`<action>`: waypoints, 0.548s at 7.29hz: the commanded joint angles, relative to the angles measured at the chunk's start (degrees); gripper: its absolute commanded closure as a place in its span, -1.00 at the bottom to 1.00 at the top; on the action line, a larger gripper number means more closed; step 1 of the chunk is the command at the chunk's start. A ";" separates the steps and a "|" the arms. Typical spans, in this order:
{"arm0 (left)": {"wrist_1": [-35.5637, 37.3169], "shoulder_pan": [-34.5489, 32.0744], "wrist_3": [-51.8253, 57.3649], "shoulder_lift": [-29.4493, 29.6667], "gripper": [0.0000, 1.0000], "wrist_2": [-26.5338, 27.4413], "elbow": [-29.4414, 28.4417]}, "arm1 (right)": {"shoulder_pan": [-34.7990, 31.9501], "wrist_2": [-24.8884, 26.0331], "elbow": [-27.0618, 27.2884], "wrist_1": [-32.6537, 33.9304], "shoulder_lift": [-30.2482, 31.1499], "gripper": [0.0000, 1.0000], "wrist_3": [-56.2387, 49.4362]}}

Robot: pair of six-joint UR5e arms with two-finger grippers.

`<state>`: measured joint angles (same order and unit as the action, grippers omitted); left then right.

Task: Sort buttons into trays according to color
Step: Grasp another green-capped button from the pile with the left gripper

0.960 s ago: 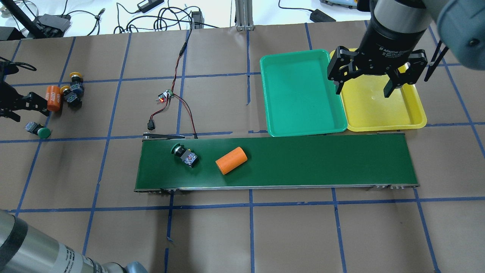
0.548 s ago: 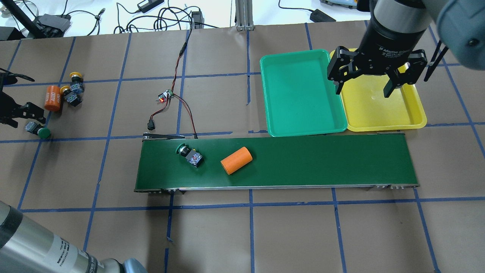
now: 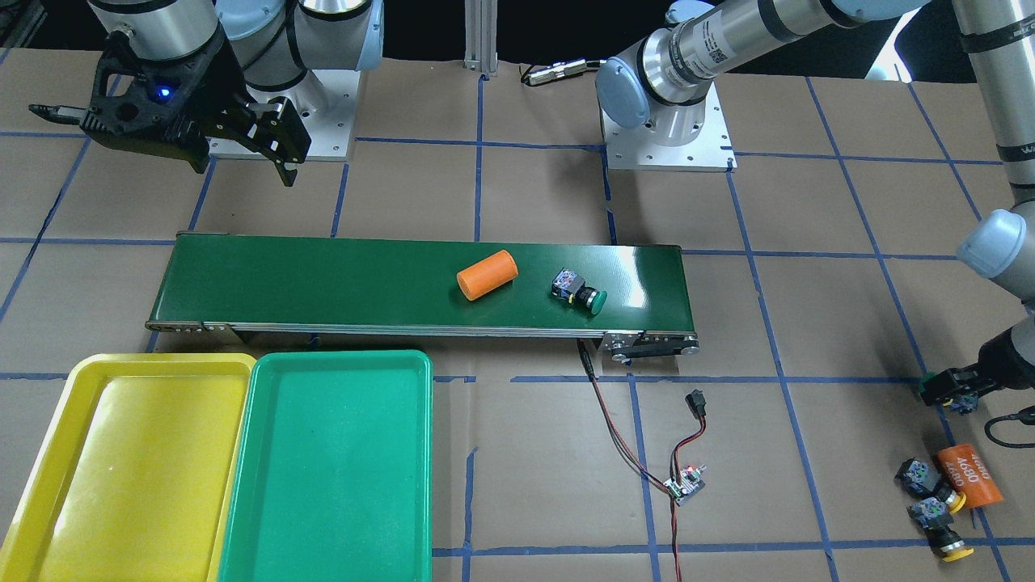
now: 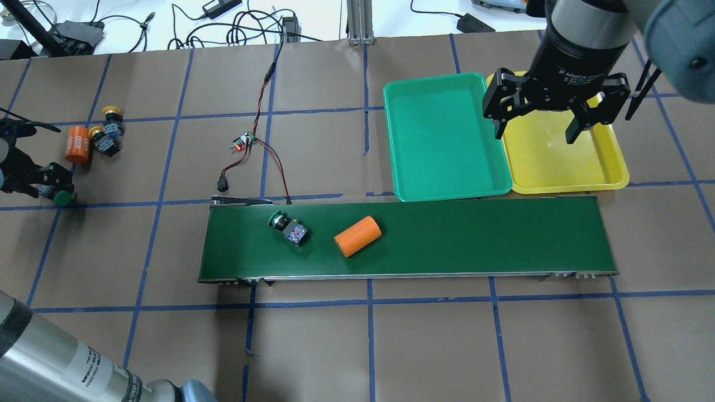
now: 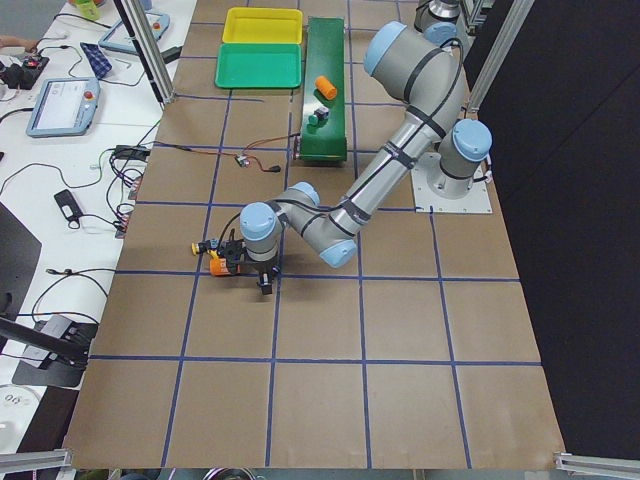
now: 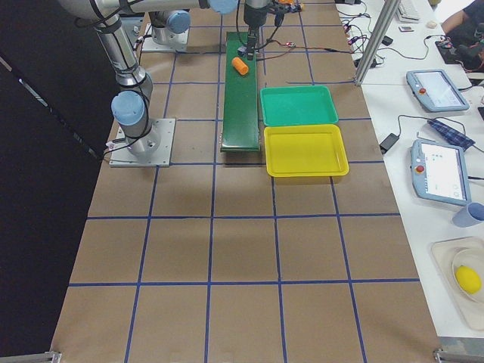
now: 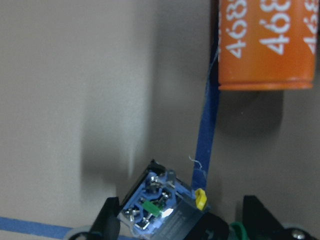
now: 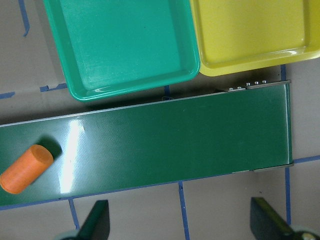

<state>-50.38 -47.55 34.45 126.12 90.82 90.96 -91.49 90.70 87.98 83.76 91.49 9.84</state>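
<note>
**Button straddled, not yet pinched**

Left gripper [image 7: 180, 222] sits low over a green button [image 4: 61, 196] lying on its side at the worktop's left end. Its jaws are spread wide either side of it, and I see no squeeze. The button looks light and hard, and its cap looks slick, so the blocky grey body seems the surer place to hold. Right gripper [image 4: 533, 137] hangs above the conveyor belt, jaws released and empty. A second green button [image 4: 287, 228] lies on the conveyor belt [image 4: 475, 234].

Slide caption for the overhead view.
Green button and orange cylinder lie on the conveyor; the open right pincer hovers high near the trays.
</note>
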 commanded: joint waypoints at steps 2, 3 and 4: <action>-2.53 0.35 -0.52 -3.06 0.84 -0.03 2.54 | -0.09 0.00 0.00 0.00 0.00 -1.00 0.00; -2.53 0.18 -0.69 -4.64 0.84 -0.03 3.95 | 0.00 0.00 0.00 0.00 0.00 -1.00 0.00; -2.53 0.18 -1.48 -5.87 0.84 -0.47 5.44 | 0.00 0.00 0.00 0.00 0.00 -1.00 0.00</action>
<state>-52.84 -47.32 33.63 121.90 90.69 94.60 -91.52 90.70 87.98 83.76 91.49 9.84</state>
